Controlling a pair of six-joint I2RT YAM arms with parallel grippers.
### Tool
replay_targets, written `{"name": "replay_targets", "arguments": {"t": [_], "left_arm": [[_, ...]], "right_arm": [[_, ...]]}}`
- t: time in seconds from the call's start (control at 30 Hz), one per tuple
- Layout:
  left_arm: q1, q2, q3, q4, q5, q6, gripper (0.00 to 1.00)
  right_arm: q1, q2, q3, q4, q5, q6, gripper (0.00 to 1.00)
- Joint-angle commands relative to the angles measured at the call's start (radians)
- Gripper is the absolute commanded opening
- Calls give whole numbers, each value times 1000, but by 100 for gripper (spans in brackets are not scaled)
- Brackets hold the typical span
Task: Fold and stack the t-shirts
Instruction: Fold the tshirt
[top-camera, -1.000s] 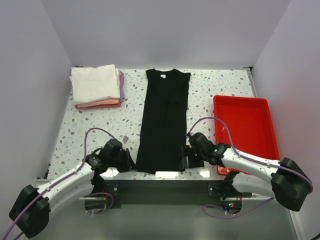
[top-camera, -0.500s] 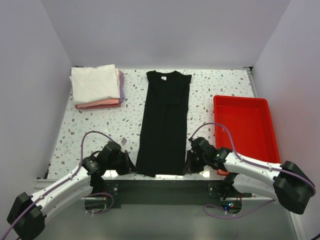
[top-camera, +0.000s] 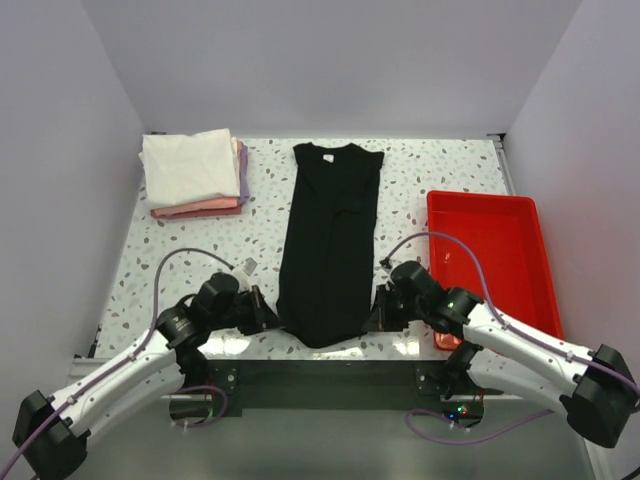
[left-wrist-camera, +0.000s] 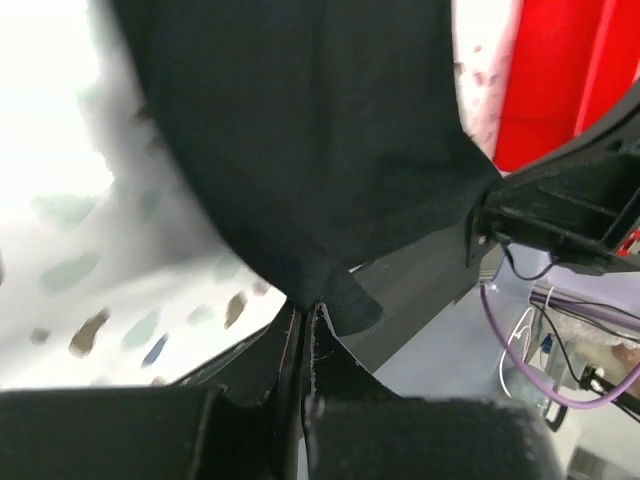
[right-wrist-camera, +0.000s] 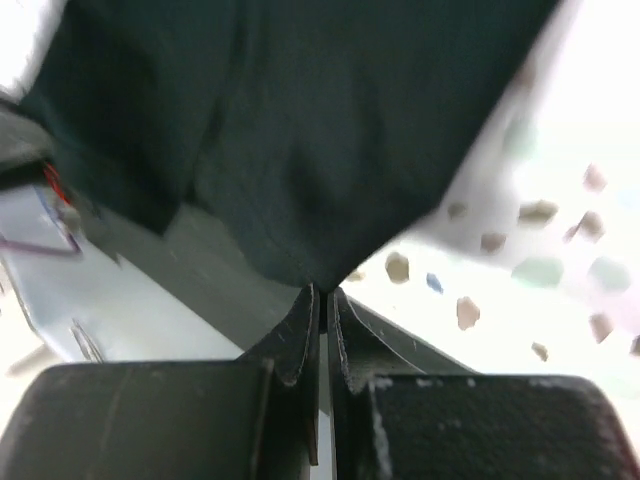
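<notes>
Speckled worktop (top-camera: 200, 250) carried the black t-shirt (top-camera: 330, 240) lengthwise down its middle, collar at the far end; the left claw (left-wrist-camera: 303, 315) was pinching the near left hem corner; the right claw (right-wrist-camera: 322, 298) pinched the near right corner; folded t-shirts (top-camera: 190, 170) lay stacked at the far left; a red tray (top-camera: 490, 255) sat at the right.

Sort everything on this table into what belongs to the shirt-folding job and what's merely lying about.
Belongs to the job:
black t-shirt, spread out mid-table
folded shirt stack, far left corner
left gripper and right gripper, each shut on the black t-shirt's near hem

Just lying about:
red tray, right of the shirt
</notes>
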Motion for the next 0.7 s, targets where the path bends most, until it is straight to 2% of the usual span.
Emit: {"name": "replay_targets", "arguments": {"t": [0.0, 0.1, 0.23, 0.33, 0.5, 0.67], "left_arm": [[-3, 109, 89, 192, -5, 88, 0], [0, 271, 187, 291, -17, 159, 0], [14, 499, 422, 263, -146, 258, 0], [61, 602, 518, 300, -187, 289, 0], [178, 717, 598, 378, -134, 311, 0], [202, 857, 713, 411, -102, 367, 0]], "right_arm": [[-95, 40, 133, -33, 49, -124, 0], [-181, 111, 197, -25, 28, -191, 0], [-233, 206, 289, 6, 38, -245, 0], [-269, 281, 361, 36, 55, -271, 0], [-348, 400, 466, 64, 83, -291, 0], [-390, 488, 564, 107, 86, -298, 0]]}}
